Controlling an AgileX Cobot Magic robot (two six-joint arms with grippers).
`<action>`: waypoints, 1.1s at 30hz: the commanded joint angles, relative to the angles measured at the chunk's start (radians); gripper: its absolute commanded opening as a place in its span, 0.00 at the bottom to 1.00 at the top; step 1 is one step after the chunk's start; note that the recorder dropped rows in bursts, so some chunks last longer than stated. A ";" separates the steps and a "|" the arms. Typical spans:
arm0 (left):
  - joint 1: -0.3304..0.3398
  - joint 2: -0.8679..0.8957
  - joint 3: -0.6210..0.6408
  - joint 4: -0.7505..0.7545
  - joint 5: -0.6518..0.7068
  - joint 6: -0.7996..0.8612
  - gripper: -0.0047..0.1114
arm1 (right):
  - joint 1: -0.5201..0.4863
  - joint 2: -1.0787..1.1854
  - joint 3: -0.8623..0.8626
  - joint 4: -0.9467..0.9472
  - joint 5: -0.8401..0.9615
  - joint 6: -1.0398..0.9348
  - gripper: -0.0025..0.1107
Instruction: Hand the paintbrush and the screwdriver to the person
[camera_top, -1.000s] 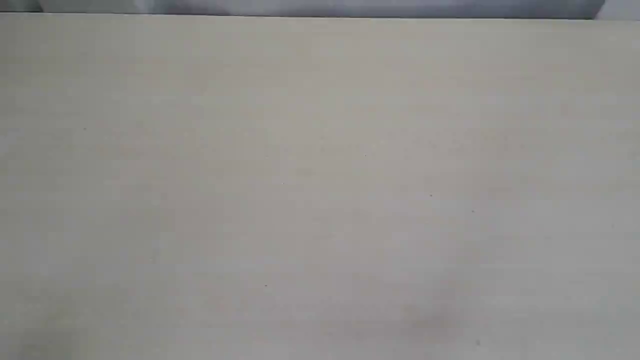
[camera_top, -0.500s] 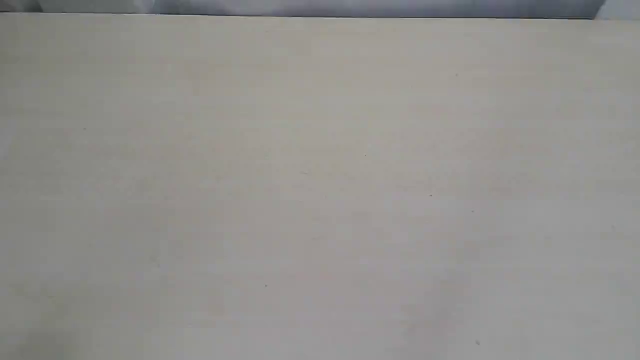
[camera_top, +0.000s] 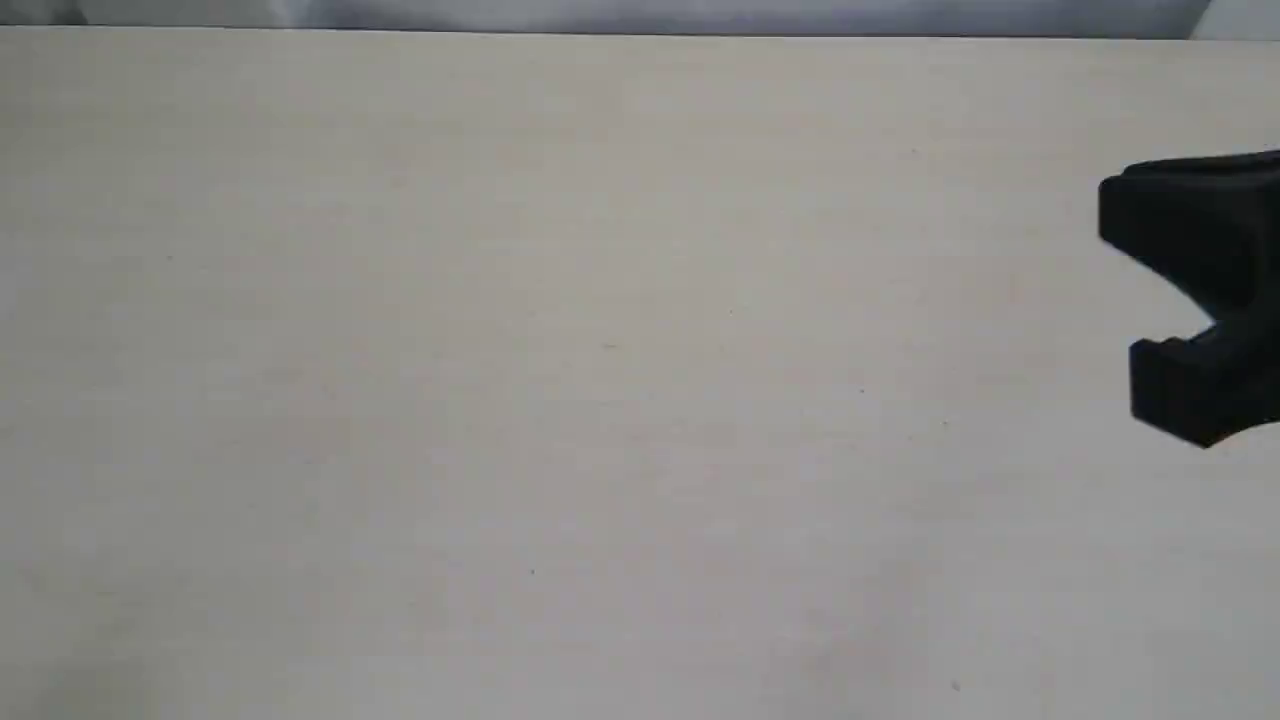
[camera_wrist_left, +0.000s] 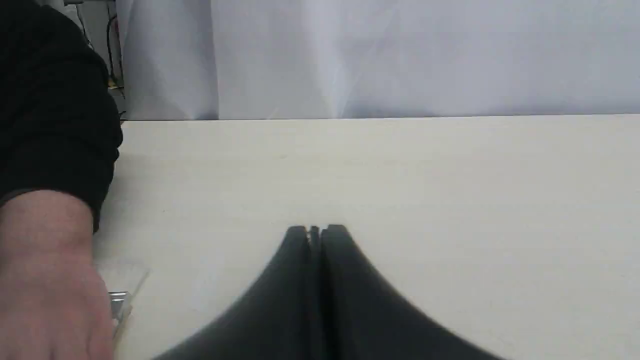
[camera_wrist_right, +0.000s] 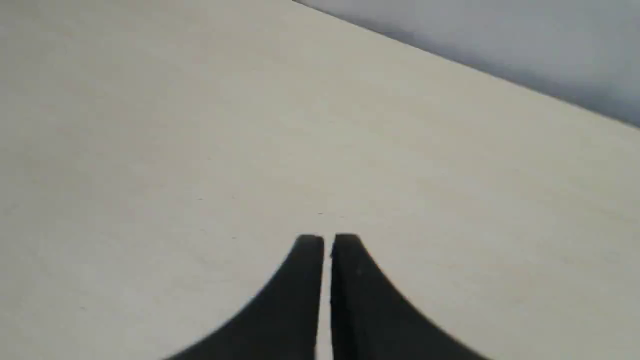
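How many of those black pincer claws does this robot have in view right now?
2. The left gripper is closed above the table, beside the person's hand. The right gripper, nearly closed, hangs over the table too, and probably shows at the exterior view's right edge.

Person (camera_wrist_left: 45, 220): shows only in left wrist view, at frame edge, very close to camera. Bare hand (camera_wrist_left: 47, 290): pale skin, blurred, held low, on worktop (camera_wrist_left: 400, 175) or just over it; cannot tell which. Palm up or down: cannot tell. Black sleeve (camera_wrist_left: 50, 100) covers forearm, cuff ends at wrist. At hand's edge, small silver bit (camera_wrist_left: 118, 301) in pale clear patch on worktop, partly hidden by hand, too blurred to name.
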 joint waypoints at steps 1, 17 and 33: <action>-0.008 -0.002 0.002 -0.003 -0.006 -0.002 0.04 | 0.000 -0.007 0.016 0.146 -0.013 0.020 0.06; -0.008 -0.002 0.002 -0.001 -0.006 -0.002 0.04 | 0.000 -0.007 0.054 0.065 0.090 0.039 0.06; -0.008 -0.002 0.002 -0.001 -0.006 -0.002 0.04 | -0.309 -0.214 0.322 -0.068 -0.195 0.143 0.06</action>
